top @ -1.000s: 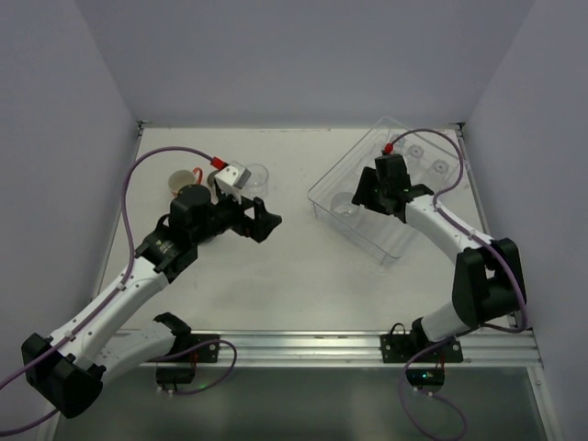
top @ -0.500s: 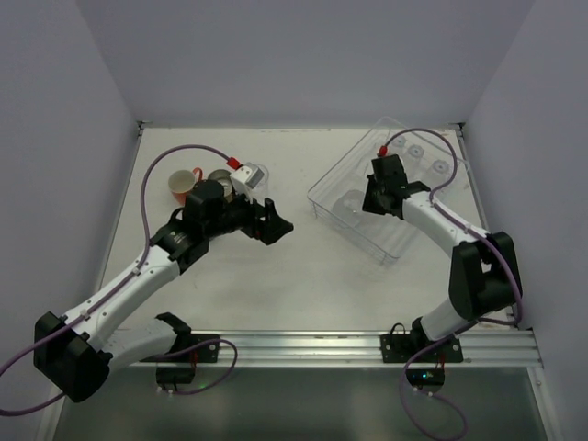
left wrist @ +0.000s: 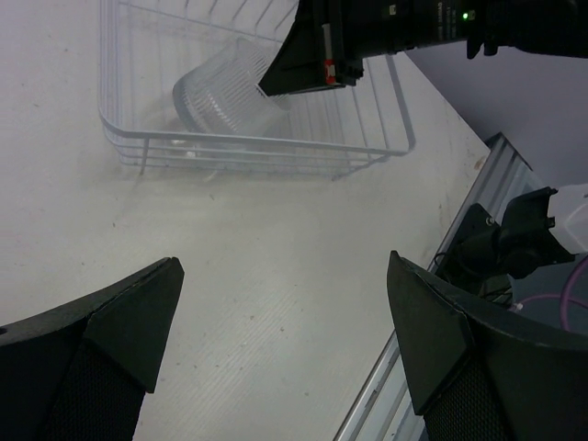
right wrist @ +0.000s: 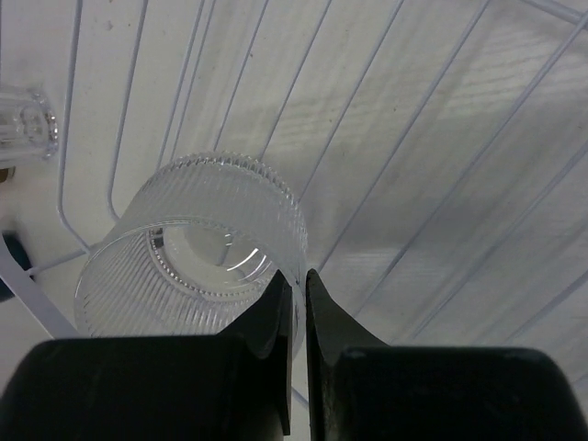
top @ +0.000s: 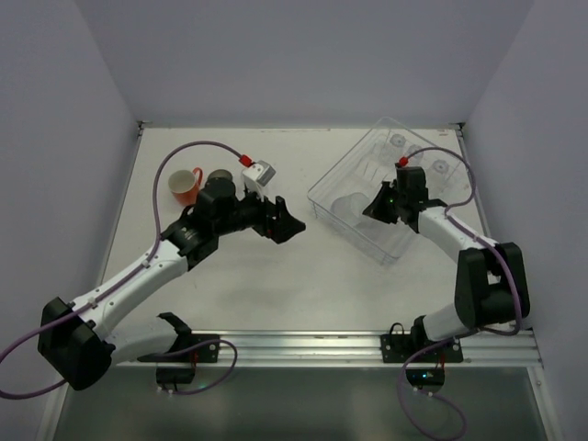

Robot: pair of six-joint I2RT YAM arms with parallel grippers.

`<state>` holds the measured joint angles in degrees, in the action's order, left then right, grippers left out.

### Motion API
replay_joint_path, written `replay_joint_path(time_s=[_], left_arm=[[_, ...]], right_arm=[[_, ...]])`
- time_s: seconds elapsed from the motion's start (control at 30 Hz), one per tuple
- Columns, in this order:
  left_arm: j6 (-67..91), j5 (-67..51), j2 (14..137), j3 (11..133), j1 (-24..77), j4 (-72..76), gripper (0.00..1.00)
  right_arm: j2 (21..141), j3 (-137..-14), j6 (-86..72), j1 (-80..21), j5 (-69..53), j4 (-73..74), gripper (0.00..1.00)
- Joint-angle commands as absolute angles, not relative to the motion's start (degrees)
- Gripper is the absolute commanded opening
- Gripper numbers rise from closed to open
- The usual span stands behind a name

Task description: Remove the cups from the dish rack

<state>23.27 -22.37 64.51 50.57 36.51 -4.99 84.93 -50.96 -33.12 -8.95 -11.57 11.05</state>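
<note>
Pale lavender walls close in on three sides of a white, lightly scuffed worktop. Toward its far right corner we see one dish rack, a clear rectangular tray with thin ribs, set at an angle to the worktop's edges. The left claw hangs over bare worktop to the left of the rack, its fingers spread wide with nothing between them. The right claw is inside the rack's near end, pinched tight on the wall of one clear ribbed tumbler, which lies tilted on its side. At the rack's far end we count at least two more clear tumblers; glare blurs any others. On the worktop at far left sit one orange-red mug and, just beside it, one dark cup.
</note>
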Motion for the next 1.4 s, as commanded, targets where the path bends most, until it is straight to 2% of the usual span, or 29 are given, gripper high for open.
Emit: replay_joint_path(time_s=[0.0, 0.13, 0.2, 0.3, 0.37, 0.5, 0.6, 0.63, 0.8, 1.23, 1.37], left_arm=[[21.6, -20.5, 63.7, 54.4, 36.8, -4.6, 1.0], [19.3, -18.5, 63.6, 55.6, 36.9, -7.4, 1.0], [18.5, -17.5, 63.5, 55.9, 36.8, -8.6, 1.0], [17.8, -16.5, 64.1, 56.0, 36.9, -9.5, 1.0], [18.1, -17.4, 65.6, 56.3, 36.9, -9.2, 1.0], [19.8, -18.6, 68.2, 58.7, 38.0, -8.4, 0.99], [20.3, -15.4, 69.9, 62.0, 41.8, -7.4, 0.94], [20.3, -14.0, 71.4, 64.1, 42.6, -7.3, 0.88], [20.1, -8.9, 77.7, 70.7, 48.9, -6.5, 0.78], [17.2, 6.8, 94.2, 88.3, 55.6, -11.9, 0.64], [16.0, 10.8, 98.2, 92.4, 56.3, -16.1, 0.56]], right_arm=[[85.9, -50.7, -38.1, -9.1, -18.9, 1.2, 0.0], [86.5, -49.0, -39.6, -9.1, -17.1, 0.4, 0.0], [86.0, -47.3, -39.9, -8.9, -14.4, 0.4, 0.07], [84.6, -45.0, -38.9, -8.9, -12.0, 0.4, 0.07], [84.2, -43.9, -38.5, -8.8, -10.7, -0.3, 0.0], [79.7, -41.1, -38.3, -8.9, -11.1, -6.8, 0.0], [75.2, -43.2, -36.1, -8.9, -9.1, -5.4, 0.0], [74.0, -43.9, -34.8, -9.0, -8.5, -4.8, 0.0], [65.8, -46.9, -30.9, -10.9, -3.0, -0.2, 0.0], [55.2, -47.2, -27.5, -18.3, 6.4, 10.3, 0.0], [52.8, -47.4, -27.6, -20.1, 7.1, 11.2, 0.0]])
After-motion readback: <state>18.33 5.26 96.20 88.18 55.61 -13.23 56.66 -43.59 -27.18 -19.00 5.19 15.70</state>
